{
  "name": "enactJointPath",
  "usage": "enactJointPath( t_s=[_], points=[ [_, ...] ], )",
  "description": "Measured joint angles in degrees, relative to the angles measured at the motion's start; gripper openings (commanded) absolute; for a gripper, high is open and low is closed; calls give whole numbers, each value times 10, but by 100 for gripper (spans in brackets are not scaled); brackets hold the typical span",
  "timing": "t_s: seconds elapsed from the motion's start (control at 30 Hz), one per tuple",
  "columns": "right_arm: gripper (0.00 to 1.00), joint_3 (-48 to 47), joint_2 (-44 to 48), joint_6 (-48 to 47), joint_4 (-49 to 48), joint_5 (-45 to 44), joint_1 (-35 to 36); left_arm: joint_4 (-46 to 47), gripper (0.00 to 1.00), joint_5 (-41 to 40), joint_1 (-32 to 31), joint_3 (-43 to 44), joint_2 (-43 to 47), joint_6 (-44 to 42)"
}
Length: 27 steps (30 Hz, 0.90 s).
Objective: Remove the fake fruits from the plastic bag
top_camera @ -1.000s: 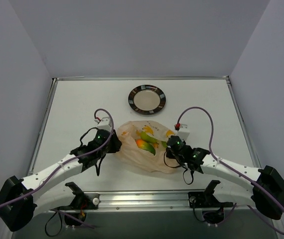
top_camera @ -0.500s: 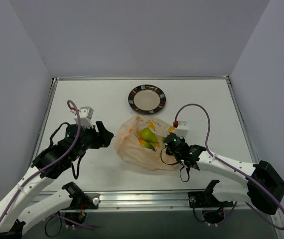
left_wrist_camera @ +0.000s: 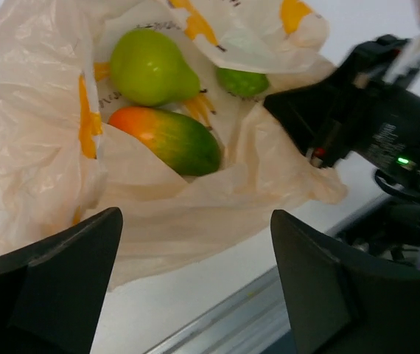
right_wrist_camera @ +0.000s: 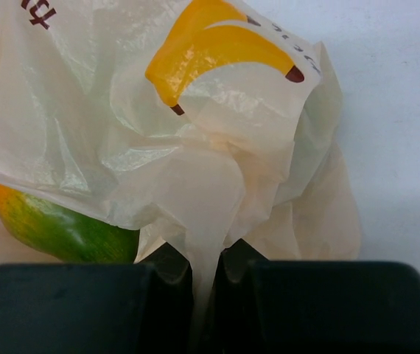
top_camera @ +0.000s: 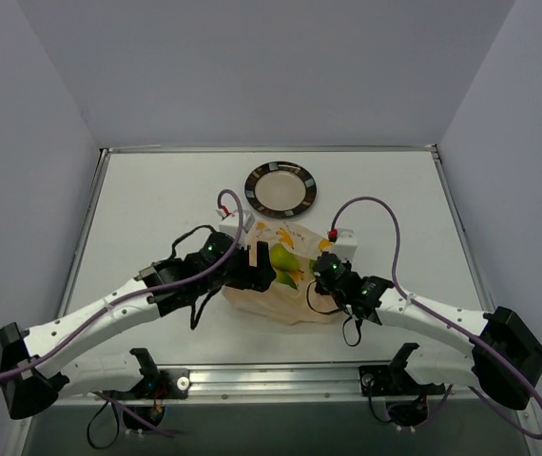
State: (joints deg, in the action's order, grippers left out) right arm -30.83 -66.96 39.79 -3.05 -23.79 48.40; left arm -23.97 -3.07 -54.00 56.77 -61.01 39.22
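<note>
The crinkly, translucent pale-peach plastic bag [left_wrist_camera: 33,110] lies slumped with its mouth gaping, holding a yellow-green pear [left_wrist_camera: 151,70] touching an orange-and-green mango [left_wrist_camera: 167,139], and a round green fruit [left_wrist_camera: 243,81] half under a fold.

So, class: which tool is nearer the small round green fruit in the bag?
Right. The right tool pinches the bag just beside the round green fruit; the open left tool hangs over the bag's other side, beyond the mango.
</note>
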Motion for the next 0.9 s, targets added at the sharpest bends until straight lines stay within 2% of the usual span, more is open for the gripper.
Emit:
enactJointPath(
  t_s=[0.13,0.33,0.47,0.5,0.57,0.63,0.67,0.77,0.8,0.83,0.9],
  points=[
    [2,2,1,-7,-11,8,0,38,84,-48,0,-47,-44,9],
    [2,5,1,-11,-23,15,-7,104,83,-96,0,-96,-126,17],
    [2,10,0,-16,-34,23,-17,176,46,-110,0,-147,-162,25],
    [2,12,-1,-17,-36,25,-20,192,32,-111,0,-158,-167,28],
    [2,14,-2,-18,-38,29,-24,222,20,-113,0,-179,-170,34],
    [6,16,-2,-20,-41,34,-30,250,9,-111,0,-198,-166,37],
    [10,16,-2,-21,-42,36,-33,258,7,-111,0,-205,-162,40],
    [35,16,4,-27,-40,43,-40,278,3,-109,0,-227,-142,46],
    [59,14,9,-32,-31,45,-42,282,2,-110,0,-233,-134,48],
    [73,10,15,-36,-21,47,-42,287,2,-110,-1,-238,-129,49],
    [89,-11,31,-50,16,50,-41,297,2,-110,-4,-247,-121,53]
  ],
)
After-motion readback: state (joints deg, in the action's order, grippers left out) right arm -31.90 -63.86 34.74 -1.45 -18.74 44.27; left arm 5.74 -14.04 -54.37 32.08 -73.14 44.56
